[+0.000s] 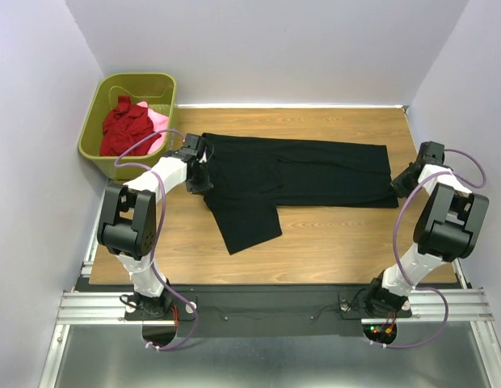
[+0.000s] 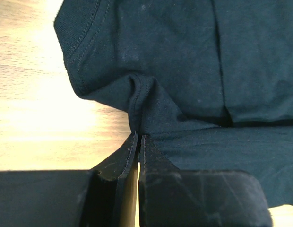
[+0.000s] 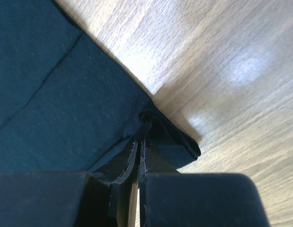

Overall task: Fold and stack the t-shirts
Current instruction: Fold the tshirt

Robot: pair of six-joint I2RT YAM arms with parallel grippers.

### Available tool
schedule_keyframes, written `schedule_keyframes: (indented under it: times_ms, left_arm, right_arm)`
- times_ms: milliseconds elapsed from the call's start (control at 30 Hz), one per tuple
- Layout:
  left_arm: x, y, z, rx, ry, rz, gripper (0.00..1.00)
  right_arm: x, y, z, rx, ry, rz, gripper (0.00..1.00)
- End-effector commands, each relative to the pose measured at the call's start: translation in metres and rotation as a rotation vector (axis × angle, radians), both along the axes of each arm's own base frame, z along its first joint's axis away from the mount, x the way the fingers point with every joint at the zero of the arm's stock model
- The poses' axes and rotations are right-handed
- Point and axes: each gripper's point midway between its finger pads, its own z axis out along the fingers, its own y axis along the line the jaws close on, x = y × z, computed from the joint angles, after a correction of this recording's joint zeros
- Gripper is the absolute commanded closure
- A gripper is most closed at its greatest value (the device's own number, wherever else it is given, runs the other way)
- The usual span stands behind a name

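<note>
The black t-shirt lies stretched across the table; the left gripper pinches its left edge, the right gripper its right corner; the red t-shirt and pink t-shirt sit in the basket, far left.

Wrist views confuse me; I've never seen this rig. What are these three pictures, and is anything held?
The top picture looks down on two robot arms bolted to the table. The other two are cameras on each wrist, looking along its fingers. A black t-shirt lies spread on it. The left gripper is shut on a pinch at one end, the right gripper on a corner at the other. The green basket holds a red shirt and a pink shirt.
</note>
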Motion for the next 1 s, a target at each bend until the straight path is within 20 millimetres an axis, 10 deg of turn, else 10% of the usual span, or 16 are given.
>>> schedule_keyframes:
  times_ms: [0,300,533,700,967]
  left_arm:
    - [0.013,0.009,0.006,0.035,-0.037,0.011,1.0]
    - [0.027,0.004,0.02,0.013,-0.102,-0.007,0.52]
    - [0.026,0.011,0.078,-0.015,-0.287,0.036,0.01]
    - [-0.01,0.002,0.1,-0.11,-0.342,0.004,0.01]
    - [-0.094,-0.047,0.042,-0.147,-0.129,-0.076,0.05]
  right_arm:
    - [0.017,-0.01,0.009,-0.056,-0.033,0.008,0.93]
    - [0.025,-0.001,0.018,-0.093,-0.046,0.069,0.69]
    - [0.033,0.019,0.08,-0.164,-0.194,0.155,0.2]
    - [0.03,0.087,0.109,-0.142,-0.292,0.35,0.15]
    - [-0.011,0.234,0.103,0.126,-0.326,0.774,0.2]
